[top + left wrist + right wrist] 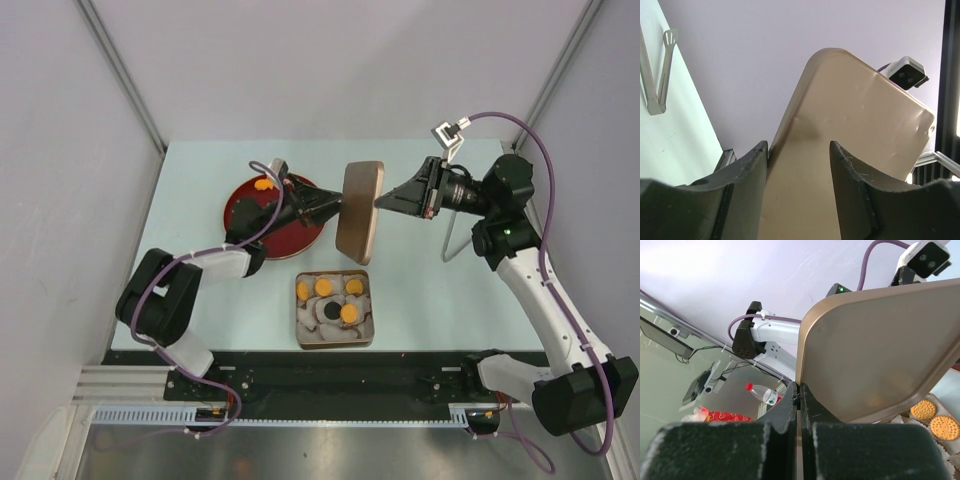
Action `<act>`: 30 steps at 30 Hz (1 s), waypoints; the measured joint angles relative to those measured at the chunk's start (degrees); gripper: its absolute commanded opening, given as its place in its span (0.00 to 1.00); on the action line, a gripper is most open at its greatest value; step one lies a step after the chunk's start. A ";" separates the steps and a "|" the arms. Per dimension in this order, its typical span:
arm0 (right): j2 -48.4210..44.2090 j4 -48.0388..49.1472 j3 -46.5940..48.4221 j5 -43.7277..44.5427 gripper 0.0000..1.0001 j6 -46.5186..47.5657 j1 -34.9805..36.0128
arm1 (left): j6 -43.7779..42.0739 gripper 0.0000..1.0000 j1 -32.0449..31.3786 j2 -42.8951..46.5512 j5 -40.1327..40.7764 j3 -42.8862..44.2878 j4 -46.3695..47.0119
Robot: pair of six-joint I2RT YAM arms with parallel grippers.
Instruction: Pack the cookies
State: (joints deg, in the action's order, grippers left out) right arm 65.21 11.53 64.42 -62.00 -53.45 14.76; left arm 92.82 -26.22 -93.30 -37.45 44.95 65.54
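Observation:
Several orange cookies (323,287) and a dark one (329,311) lie in white paper cups inside a small tin box (335,345) near the front. In the right wrist view, two cookies (923,409) show below the lid. One more orange cookie (262,185) sits on the red plate (300,240). My right gripper (380,201) (799,386) is shut on the edge of the tan lid (358,215) (880,345), which stands on edge above the table. My left gripper (335,205) (798,145) is open, right up against the lid (855,110) from the other side.
Metal tongs (447,235) (657,75) lie on the table's right side, below the right arm. Grey walls enclose the pale table on three sides. The left arm reaches across the red plate.

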 measured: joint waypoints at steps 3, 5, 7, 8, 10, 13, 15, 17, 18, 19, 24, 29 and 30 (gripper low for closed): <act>0.20 -1.36 0.26 0.00 0.00 0.68 -0.46 | -0.35 0.54 0.33 1.09 0.31 -0.63 -0.66; 0.20 -2.03 0.55 0.00 0.00 0.94 -0.70 | -0.39 0.54 0.72 2.03 0.72 -1.14 -1.05; 0.31 -2.54 0.70 -0.02 0.00 1.05 -0.96 | -0.50 0.53 1.07 2.91 1.18 -1.40 -1.66; 0.37 -2.71 0.76 -0.02 0.00 1.05 -1.07 | -0.55 0.53 1.27 3.34 1.36 -1.53 -2.05; 0.50 -2.95 0.92 -0.07 0.00 1.07 -1.29 | -0.83 0.52 1.66 4.17 1.70 -1.79 -2.78; 0.59 -3.10 0.98 -0.26 0.00 1.05 -1.62 | -0.98 0.49 2.21 5.25 2.62 -2.03 -3.32; 0.59 -3.10 1.01 -0.28 0.00 1.09 -1.75 | -0.98 0.47 2.47 5.46 2.82 -2.03 -3.34; 0.63 -3.15 1.05 -0.44 0.00 1.14 -1.86 | -1.01 0.45 2.58 5.62 2.86 -2.03 -3.50; 0.70 -3.15 1.09 -0.46 0.00 1.20 -1.90 | -1.01 0.42 2.62 5.66 2.89 -2.03 -3.58; 0.74 -3.15 1.14 -0.50 0.00 1.20 -1.92 | -1.01 0.40 2.64 5.66 2.91 -2.03 -3.61; 0.90 -3.15 1.29 -0.70 0.00 1.25 -1.95 | -1.38 0.24 2.69 5.66 3.17 -2.03 -3.76; 0.96 -3.39 1.31 -1.16 0.00 1.68 -1.95 | -1.40 0.00 2.69 5.66 3.50 -2.03 -4.07; 0.96 -3.67 1.31 -1.33 0.00 1.75 -1.95 | -1.38 0.00 2.69 5.66 3.69 -2.03 -4.11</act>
State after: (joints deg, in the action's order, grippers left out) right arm 66.17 7.86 65.73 -63.33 -51.70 12.82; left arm 91.44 -23.53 -87.64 -33.76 42.92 61.43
